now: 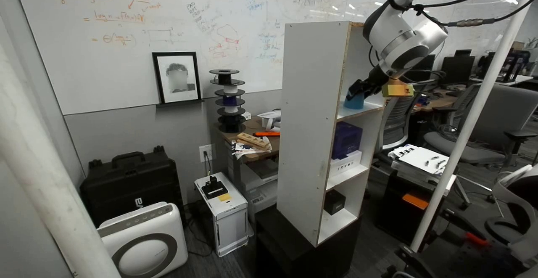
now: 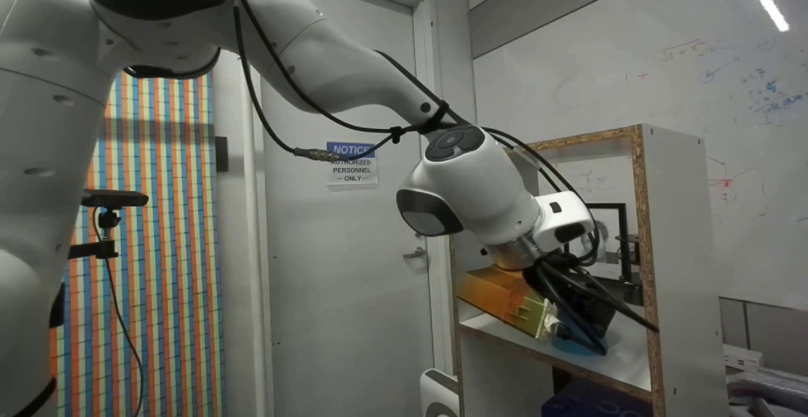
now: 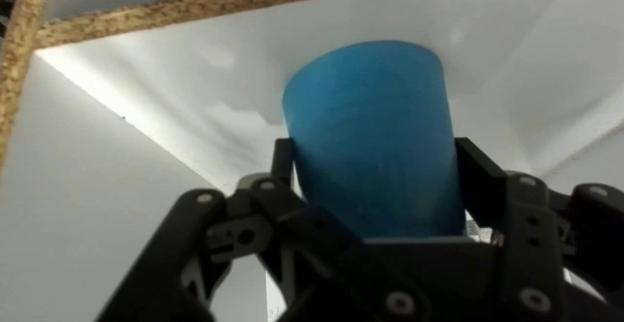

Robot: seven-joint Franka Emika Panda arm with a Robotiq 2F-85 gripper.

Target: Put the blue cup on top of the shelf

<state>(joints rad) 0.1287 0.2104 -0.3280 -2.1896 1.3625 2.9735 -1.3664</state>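
Note:
The blue cup (image 1: 354, 102) is inside the top compartment of the white shelf (image 1: 313, 122), low at its floor board. It rests on the board. The cup fills the middle of the wrist view (image 3: 373, 103); in an exterior view (image 2: 576, 346) it is mostly hidden behind cables and gripper. My gripper (image 3: 374, 142) has a black finger against each side of the cup and is shut on it. The gripper also shows from the side (image 1: 356, 89), reaching down into the compartment through its open front. The shelf's chipboard edge (image 2: 645, 265) stands right of the arm.
A purple box (image 1: 347, 140) on a white box (image 1: 345, 163) fills the middle compartment. A small black box (image 1: 334, 202) sits in the bottom one. Side walls and a top panel frame the compartment around my gripper. A yellow-orange block (image 2: 505, 300) hangs at the wrist beside loose cables.

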